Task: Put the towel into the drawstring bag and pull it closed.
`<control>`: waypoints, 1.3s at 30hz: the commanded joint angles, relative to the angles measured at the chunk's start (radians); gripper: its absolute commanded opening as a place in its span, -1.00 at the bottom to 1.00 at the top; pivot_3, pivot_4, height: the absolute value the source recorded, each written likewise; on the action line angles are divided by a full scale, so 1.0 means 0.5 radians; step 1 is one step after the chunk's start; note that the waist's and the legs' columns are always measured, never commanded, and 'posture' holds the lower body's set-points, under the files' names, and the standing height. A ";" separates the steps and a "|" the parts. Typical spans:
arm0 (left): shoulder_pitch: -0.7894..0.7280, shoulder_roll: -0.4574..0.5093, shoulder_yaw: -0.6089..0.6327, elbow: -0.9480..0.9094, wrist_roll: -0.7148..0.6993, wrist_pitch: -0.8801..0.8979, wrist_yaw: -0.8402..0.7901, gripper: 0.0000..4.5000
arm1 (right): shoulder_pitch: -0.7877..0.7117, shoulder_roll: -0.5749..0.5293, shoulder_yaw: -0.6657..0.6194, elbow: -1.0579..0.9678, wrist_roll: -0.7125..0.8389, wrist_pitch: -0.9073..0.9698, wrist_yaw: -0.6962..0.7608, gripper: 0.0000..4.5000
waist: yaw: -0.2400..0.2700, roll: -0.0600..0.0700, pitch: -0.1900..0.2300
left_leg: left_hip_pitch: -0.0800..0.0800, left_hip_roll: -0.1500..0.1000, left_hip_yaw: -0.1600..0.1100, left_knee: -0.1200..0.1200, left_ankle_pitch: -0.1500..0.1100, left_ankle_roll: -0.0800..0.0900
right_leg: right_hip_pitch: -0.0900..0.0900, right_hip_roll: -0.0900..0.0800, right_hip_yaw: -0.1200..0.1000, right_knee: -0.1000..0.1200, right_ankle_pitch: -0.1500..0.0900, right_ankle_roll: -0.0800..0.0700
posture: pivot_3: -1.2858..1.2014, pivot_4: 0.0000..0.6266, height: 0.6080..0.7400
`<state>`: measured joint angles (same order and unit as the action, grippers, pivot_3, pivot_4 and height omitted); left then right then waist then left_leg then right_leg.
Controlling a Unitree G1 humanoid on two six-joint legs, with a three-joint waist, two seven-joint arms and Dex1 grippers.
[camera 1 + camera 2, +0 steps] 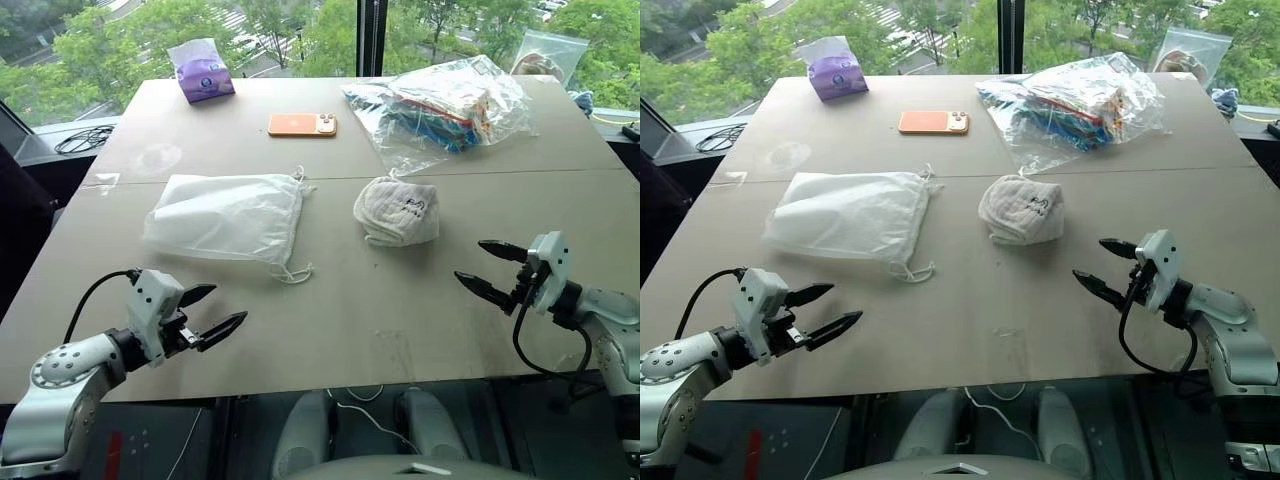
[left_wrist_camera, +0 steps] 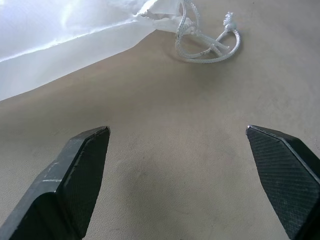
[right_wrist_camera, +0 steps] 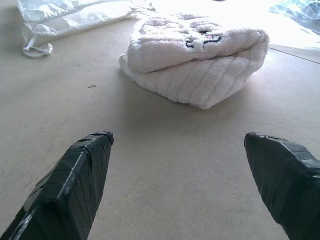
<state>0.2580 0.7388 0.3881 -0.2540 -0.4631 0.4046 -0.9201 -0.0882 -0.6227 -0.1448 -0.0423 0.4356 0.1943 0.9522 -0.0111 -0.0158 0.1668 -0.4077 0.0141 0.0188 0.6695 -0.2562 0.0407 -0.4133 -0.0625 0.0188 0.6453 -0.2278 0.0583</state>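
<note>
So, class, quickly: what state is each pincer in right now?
Left pincer: open, holding nothing.
Right pincer: open, holding nothing.

Right claw (image 3: 177, 150) spread wide; folded towel (image 3: 195, 57) ahead, drawstring bag (image 3: 70, 12) beyond.

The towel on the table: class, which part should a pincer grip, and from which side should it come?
Grip the towel at its rounded folded edge facing the open right pincer, coming in low from the robot's side. The stacked folds there look thick enough to pinch together, and the drawstring bag lies apart on the other side.
</note>
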 commanded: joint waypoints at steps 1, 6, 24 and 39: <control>-0.001 -0.021 0.054 -0.069 -0.019 -0.061 0.028 1.00 | -0.025 -0.016 -0.063 -0.004 0.041 -0.051 0.046 0.99 | 0.000 0.000 0.000 | 0.000 0.000 0.000 0.000 0.000 0.000 | 0.000 0.000 0.000 0.000 0.000 0.000 | 0.03 -0.52 1.00; -0.021 -0.064 0.049 -0.082 -0.046 -0.068 0.062 1.00 | -0.065 -0.026 -0.038 0.061 0.012 -0.100 0.088 0.99 | 0.000 0.000 0.000 | 0.000 0.000 0.001 0.000 0.000 0.000 | 0.000 0.000 0.001 0.000 0.000 0.000 | 0.03 -0.52 1.00; -0.232 -0.203 -0.092 -0.448 -0.157 0.132 0.450 1.00 | -0.131 -0.047 -0.051 -0.021 0.091 -0.067 0.154 0.99 | 0.004 0.000 0.000 | 0.001 0.000 0.001 0.000 0.000 0.000 | 0.001 0.000 0.002 0.000 0.001 0.001 | 0.03 -0.52 1.00; -0.985 -0.704 -1.105 -0.297 1.055 0.439 1.656 1.00 | -0.421 -0.122 0.025 -0.343 0.246 0.267 0.182 0.99 | 0.010 -0.003 0.000 | 0.012 -0.009 -0.002 -0.002 0.000 0.000 | 0.013 0.001 0.002 0.000 0.005 0.009 | 0.03 -0.52 1.00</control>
<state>-0.2207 0.3969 -0.1302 -0.4087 0.0047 0.6219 -0.1342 -0.2811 -0.6658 -0.1222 -0.1717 0.5375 0.3215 1.0395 -0.0060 -0.0173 0.1668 -0.4019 0.0096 0.0179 0.6686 -0.2562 0.0408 -0.4069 -0.0622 0.0199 0.6454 -0.2252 0.0627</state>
